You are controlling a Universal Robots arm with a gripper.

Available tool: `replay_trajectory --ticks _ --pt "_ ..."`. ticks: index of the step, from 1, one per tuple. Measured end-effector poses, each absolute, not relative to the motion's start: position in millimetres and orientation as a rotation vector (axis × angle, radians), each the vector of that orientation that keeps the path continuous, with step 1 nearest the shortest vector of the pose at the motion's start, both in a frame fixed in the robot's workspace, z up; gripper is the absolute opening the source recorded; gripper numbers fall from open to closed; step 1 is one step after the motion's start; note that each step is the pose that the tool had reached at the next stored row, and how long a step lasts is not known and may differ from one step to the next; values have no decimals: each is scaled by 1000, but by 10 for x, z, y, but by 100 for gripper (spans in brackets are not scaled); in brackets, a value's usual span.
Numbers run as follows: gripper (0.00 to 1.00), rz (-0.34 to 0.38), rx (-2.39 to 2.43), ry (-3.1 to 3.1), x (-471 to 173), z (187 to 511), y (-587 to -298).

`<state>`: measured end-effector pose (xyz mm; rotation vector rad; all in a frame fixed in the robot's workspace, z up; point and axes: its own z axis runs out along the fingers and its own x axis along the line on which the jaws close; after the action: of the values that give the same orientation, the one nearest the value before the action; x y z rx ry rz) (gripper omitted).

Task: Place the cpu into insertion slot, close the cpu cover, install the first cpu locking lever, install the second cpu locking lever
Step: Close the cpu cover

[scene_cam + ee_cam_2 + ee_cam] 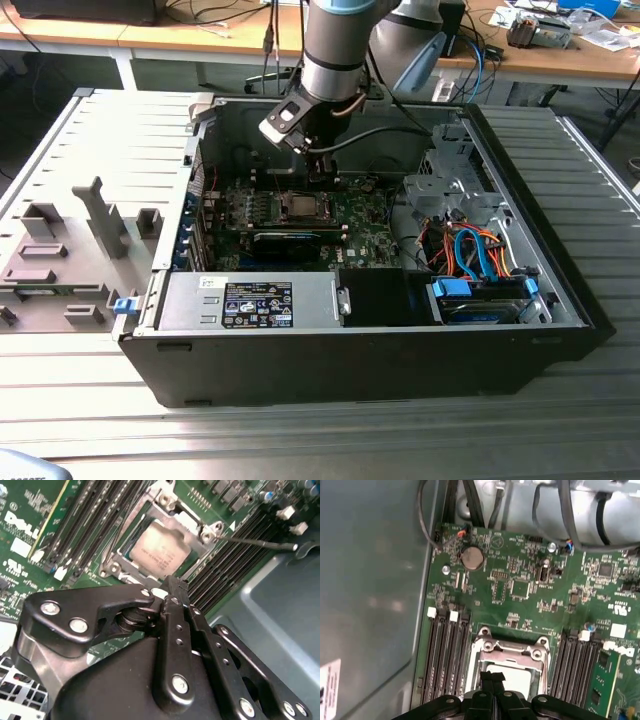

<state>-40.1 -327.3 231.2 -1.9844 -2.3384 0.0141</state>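
Observation:
The cpu (159, 550), with its dull silver top, lies in the insertion slot (187, 517) on the green board. The silver cpu cover (510, 649) lies flat around it as a frame. A thin locking lever (255, 542) sticks out sideways from the socket corner, over the memory slots. My gripper (172, 582) is shut with nothing between its black fingers, its tips hovering just over the edge of the socket. In the first wrist view the gripper (493, 676) partly hides the cpu (522, 677). In the exterior view the gripper (320, 172) hangs inside the open case, above the socket (300, 207).
Black memory slots (235, 555) flank the socket, and a green memory module (602, 680) stands in one. A coin cell (472, 557) and cables lie beyond. The grey case wall (370, 580) is close by. A power supply (250, 300) and a cabled drive cage (470, 250) fill the case's near side.

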Motion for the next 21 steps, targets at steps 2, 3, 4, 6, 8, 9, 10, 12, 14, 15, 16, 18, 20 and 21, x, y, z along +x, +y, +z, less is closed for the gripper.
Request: replay_trajectory --ticks 2,3,4,6,8,9,10,12,14,15,16,18,20,21 --pt "11 24 -1992 -2341 -433 2301 -3273" --pt "11 30 -1997 -2341 -451 2291 -3273" --pt "11 33 -2001 -2341 -460 2285 -3273" --pt "11 40 -2010 -2339 -488 2267 -3273" --pt "11 43 -2014 -2339 -528 2246 -3273" --pt "11 43 -2015 -2339 -546 2239 -3273" --pt "11 43 -2015 -2339 -565 2231 -3273" --pt "11 43 -2016 -2338 -600 2215 -3273" --pt "11 42 -2016 -2338 -636 2198 -3273" --pt "11 42 -2017 -2338 -663 2183 -3272" --pt "11 42 -2018 -2337 -692 2167 -3273" --pt "11 42 -2019 -2337 -719 2150 -3273" --pt "11 42 -2020 -2336 -768 2115 -3273" --pt "11 42 -2020 -2336 -783 2103 -3273"
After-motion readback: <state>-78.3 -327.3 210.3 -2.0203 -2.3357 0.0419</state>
